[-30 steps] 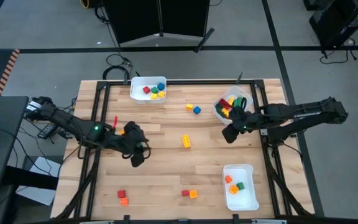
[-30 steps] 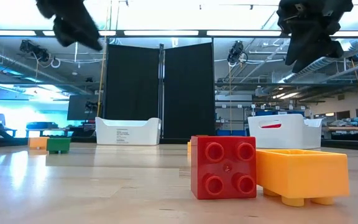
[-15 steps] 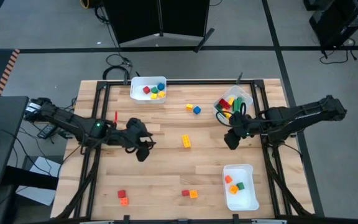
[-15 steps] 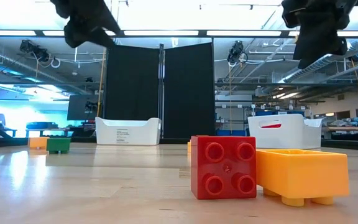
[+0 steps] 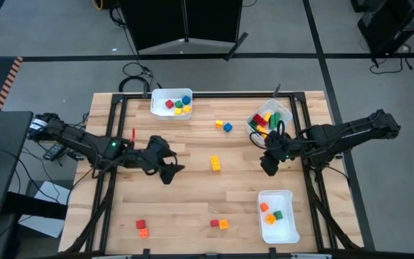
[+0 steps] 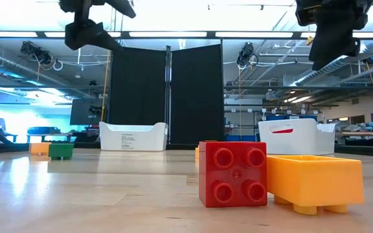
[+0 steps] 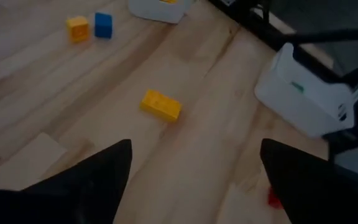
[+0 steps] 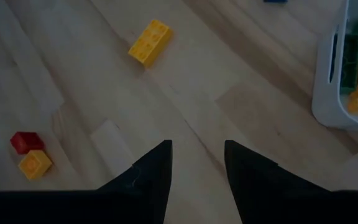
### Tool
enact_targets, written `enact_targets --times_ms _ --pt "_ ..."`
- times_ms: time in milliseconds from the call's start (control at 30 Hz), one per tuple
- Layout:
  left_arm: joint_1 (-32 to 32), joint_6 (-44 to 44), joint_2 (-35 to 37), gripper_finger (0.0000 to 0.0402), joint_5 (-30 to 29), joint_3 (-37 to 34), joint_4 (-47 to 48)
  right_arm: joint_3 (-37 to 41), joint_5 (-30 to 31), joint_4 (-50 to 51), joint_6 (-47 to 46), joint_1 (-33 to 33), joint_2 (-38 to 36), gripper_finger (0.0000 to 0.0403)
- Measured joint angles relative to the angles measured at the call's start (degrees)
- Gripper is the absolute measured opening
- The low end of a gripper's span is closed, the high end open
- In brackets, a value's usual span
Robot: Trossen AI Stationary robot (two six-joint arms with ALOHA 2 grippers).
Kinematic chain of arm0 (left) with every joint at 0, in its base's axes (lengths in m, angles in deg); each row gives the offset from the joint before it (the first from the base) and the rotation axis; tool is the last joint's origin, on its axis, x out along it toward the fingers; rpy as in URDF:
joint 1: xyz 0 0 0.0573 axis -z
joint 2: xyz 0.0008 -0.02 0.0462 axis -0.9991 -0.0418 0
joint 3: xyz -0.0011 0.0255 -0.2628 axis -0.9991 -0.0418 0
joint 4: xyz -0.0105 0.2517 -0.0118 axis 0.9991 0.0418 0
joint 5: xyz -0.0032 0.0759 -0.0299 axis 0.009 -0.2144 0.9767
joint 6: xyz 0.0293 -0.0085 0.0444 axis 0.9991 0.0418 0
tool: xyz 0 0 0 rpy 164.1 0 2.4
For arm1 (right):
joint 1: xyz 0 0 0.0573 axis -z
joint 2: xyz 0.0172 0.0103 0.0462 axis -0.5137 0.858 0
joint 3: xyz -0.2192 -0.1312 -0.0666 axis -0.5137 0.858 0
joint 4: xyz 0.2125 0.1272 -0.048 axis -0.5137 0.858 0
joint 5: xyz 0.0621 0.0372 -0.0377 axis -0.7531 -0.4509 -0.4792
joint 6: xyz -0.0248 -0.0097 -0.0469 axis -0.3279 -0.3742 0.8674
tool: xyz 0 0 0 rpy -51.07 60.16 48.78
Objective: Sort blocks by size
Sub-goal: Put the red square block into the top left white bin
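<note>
Presently the left gripper [image 5: 168, 173] is held above the table left of centre, jaws spread wide and nothing between them. The yellow brick [image 5: 215, 163] lies flat at mid-table, just to its right, and is judged the likely next pick. For a clean grasp, the jaws would best be squared across the brick's short sides before descent, and lowered centred so that the brick is not pushed along the wood.

Loose blocks are noted further round: a red and orange pair [image 5: 141, 228] near the front left edge, a second red and orange pair [image 5: 219, 224] at front centre, and a small yellow and blue pair [image 5: 223, 126] toward the back. None lies between the left gripper and the yellow brick.

Three white bins are seen: the back bin [image 5: 162, 110], the right rear bin [image 5: 253, 126] with longer bricks, and the front right bin [image 5: 286, 227].

The right gripper [image 5: 269, 162] hovers beside the right rear bin, jaws partly parted and empty. It is near the same brick, so crowding by both arms is judged the main risk.
</note>
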Motion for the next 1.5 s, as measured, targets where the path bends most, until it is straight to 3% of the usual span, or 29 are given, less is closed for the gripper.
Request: enact_targets --times_ms 200,433,567,933,1100,1300,1500 --pt "1.3 -8.8 0.0 0.0368 0.9 0.2 1.7 0.0 0.0 0.0 2.6 0.0 0.0 0.0158" --pt "8.5 -29.3 -3.8 0.0368 -3.7 5.8 21.4 0.0 0.0 0.0 5.2 0.0 0.0 0.0158" --pt "13.5 -40.7 -8.2 0.0368 -3.5 8.0 24.8 0.0 0.0 0.0 6.6 0.0 0.0 0.0158" --pt "27.0 -71.5 -20.5 0.0367 8.1 8.4 25.2 0.0 0.0 0.0 8.5 0.0 0.0 0.0158" --pt "32.6 -85.4 -23.8 0.0367 16.1 8.4 25.5 0.0 0.0 -0.1 8.5 0.0 0.0 0.0158" --pt "33.9 -89.4 -26.3 0.0367 24.5 8.4 24.4 0.0 0.0 -0.4 9.7 0.0 0.0 0.0158" --pt "34.1 -89.6 -30.4 0.0367 25.8 8.4 19.4 0.0 0.0 -0.4 10.0 -0.1 0.0 0.0158"
